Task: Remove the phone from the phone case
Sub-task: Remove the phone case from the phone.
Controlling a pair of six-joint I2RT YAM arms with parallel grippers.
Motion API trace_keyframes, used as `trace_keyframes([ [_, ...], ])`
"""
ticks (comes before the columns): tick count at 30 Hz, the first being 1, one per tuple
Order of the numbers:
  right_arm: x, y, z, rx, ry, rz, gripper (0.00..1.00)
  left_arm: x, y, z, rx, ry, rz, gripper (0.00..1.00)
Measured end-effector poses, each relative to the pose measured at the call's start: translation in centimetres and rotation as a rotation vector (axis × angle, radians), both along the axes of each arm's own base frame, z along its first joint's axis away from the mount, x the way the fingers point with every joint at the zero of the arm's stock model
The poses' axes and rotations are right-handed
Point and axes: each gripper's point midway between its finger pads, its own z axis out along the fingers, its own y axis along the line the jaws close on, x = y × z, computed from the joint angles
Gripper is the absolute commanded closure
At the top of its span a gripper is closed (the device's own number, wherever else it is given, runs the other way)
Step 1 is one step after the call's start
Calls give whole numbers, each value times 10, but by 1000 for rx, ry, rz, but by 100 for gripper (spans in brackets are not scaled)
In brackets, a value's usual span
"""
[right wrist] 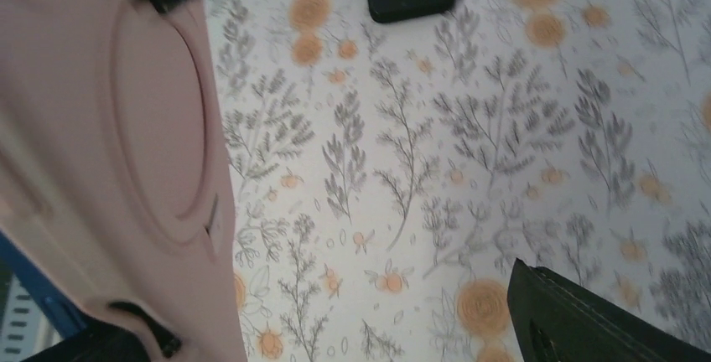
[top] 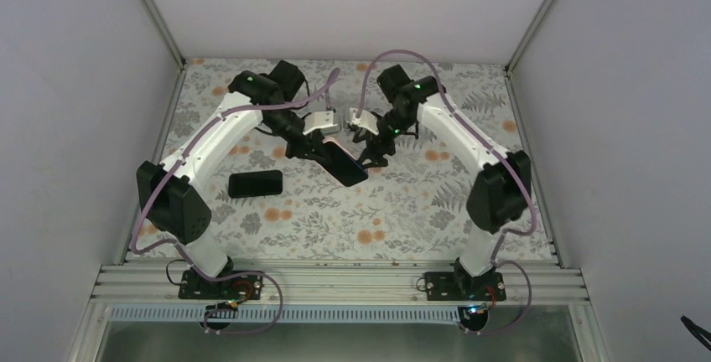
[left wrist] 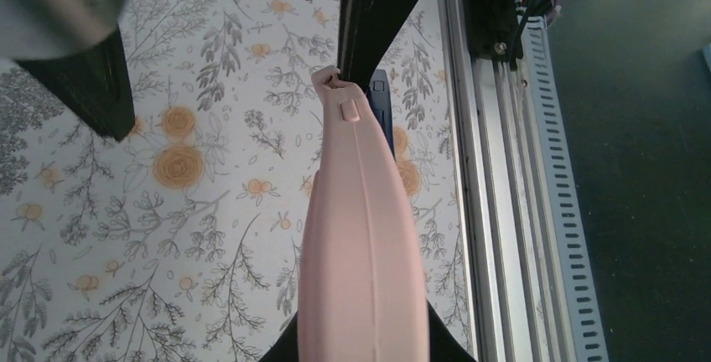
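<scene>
Near the front left of the floral counter [top: 402, 211], 1 dark flat slab [top: 256, 183] lies alone. Farther back, at mid-counter, the left tool [top: 317, 146] clamps the pink phone case [left wrist: 360, 245] above the surface, with the phone [top: 345, 163] inside. The right tool [top: 373, 151] is spread wide, 1 finger against the case's tip.

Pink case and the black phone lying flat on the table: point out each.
pink case [left wrist: 360, 245], left wrist view, middle of its curved outer shell.
black phone [top: 256, 183], top view, centre of its upper face.
</scene>
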Motion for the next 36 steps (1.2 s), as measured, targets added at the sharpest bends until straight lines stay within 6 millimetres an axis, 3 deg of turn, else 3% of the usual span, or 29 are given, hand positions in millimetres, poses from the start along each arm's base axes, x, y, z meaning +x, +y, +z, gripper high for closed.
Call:
trace_keyframes([
  [6, 5, 15, 8, 79, 61, 101, 9, 7, 1, 0, -20, -19, 56, 98],
  [7, 5, 15, 9, 82, 59, 106, 12, 6, 1, 0, -23, -18, 63, 98],
  [8, 5, 15, 10, 84, 55, 111, 17, 6, 0, 0, -26, -15, 68, 98],
  [10, 4, 15, 11, 90, 54, 120, 36, 7, 0, 0, -24, -14, 81, 98],
  [12, 4, 15, 11, 90, 54, 120, 46, 13, -2, -1, -21, -27, 96, 98],
  [17, 8, 13, 8, 63, 43, 98, 57, 28, -2, -10, -3, -72, 141, 98],
  [18, 10, 13, 6, 55, 34, 94, 65, 31, -3, -12, 1, -85, 150, 98],
  [19, 12, 12, 4, 49, 32, 87, 88, 34, -3, -14, 5, -92, 159, 97],
  [20, 14, 12, 2, 48, 27, 84, 96, 37, -2, -15, 14, -103, 172, 93],
  [22, 15, 12, -1, 47, 35, 65, 97, 48, -1, -18, 33, -143, 201, 75],
  [24, 16, 12, -3, 49, 28, 42, 97, 59, 0, -21, 52, -175, 237, 42],
  [28, 5, 10, 3, 81, 72, -13, 97, 97, -4, -20, 54, -307, 314, 1],
  [31, 6, -1, 11, 100, 101, -78, 97, 118, -2, -12, 35, -383, 370, 0],
  [36, 7, -18, 23, 175, 214, -124, 97, 165, 7, 30, -59, -572, 508, 0],
])
